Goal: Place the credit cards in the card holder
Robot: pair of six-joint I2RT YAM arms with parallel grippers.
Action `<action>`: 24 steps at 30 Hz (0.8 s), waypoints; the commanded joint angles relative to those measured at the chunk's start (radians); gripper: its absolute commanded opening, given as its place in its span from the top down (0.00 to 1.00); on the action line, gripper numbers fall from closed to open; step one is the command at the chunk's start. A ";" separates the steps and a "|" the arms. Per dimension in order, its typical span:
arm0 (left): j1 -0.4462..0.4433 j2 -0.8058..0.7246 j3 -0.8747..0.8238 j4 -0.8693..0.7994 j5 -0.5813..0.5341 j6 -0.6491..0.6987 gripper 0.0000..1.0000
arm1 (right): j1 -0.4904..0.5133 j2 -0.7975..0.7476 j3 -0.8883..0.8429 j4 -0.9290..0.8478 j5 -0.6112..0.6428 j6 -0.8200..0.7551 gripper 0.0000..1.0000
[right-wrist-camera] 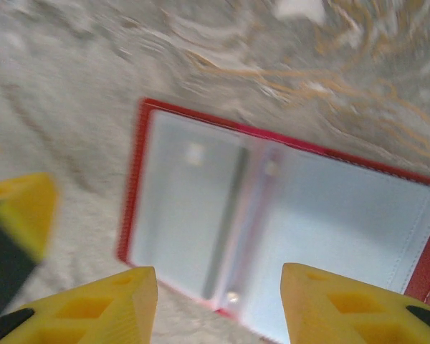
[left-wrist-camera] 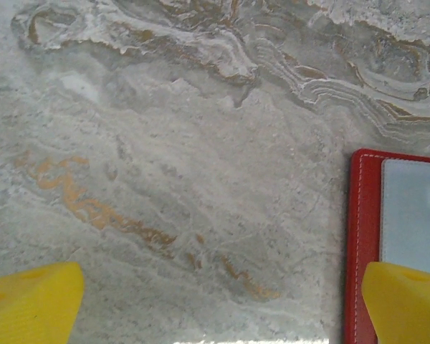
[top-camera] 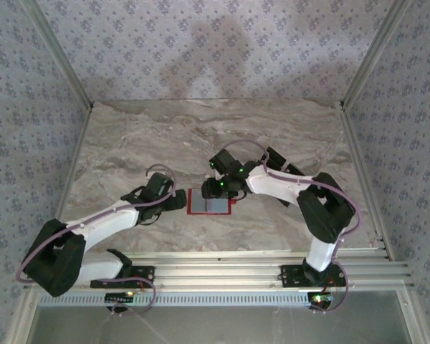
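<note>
The card holder [top-camera: 209,203] lies open and flat on the marble table, red-edged with a grey-silver inside. My left gripper [top-camera: 178,201] stands open at its left side. In the left wrist view the holder's red edge [left-wrist-camera: 364,236] runs under the right fingertip [left-wrist-camera: 405,301], and the left gripper [left-wrist-camera: 218,304] has bare table between its fingers. My right gripper [top-camera: 222,188] hovers over the holder's far edge. In the blurred right wrist view the right gripper [right-wrist-camera: 218,287] is open and empty above the holder's two inner leaves [right-wrist-camera: 272,215]. The credit cards lie on the table right of the holder, partly hidden under my right arm.
The marble table top [top-camera: 143,143] stretches behind and to both sides of the holder. Patterned walls with metal corner posts [top-camera: 358,72] close it in. A yellow finger of the left gripper [right-wrist-camera: 21,208] shows left of the holder in the right wrist view.
</note>
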 commanded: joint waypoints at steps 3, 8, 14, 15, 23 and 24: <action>0.008 0.059 0.073 0.012 -0.001 0.044 0.00 | -0.001 -0.147 0.081 -0.203 0.050 -0.118 0.49; 0.007 0.101 0.125 -0.002 -0.024 0.072 0.00 | -0.053 -0.244 0.072 -0.402 0.210 -0.216 0.49; 0.007 0.117 0.139 0.050 -0.009 0.105 0.00 | -0.149 -0.313 0.054 -0.582 0.374 -0.319 0.49; 0.007 0.109 0.132 0.071 -0.004 0.113 0.00 | -0.166 -0.320 0.054 -0.598 0.392 -0.328 0.49; 0.008 0.033 0.073 0.177 -0.043 0.126 0.00 | -0.265 -0.346 0.026 -0.658 0.438 -0.383 0.49; 0.007 0.020 0.063 0.193 -0.050 0.130 0.00 | -0.269 -0.340 0.022 -0.660 0.444 -0.386 0.49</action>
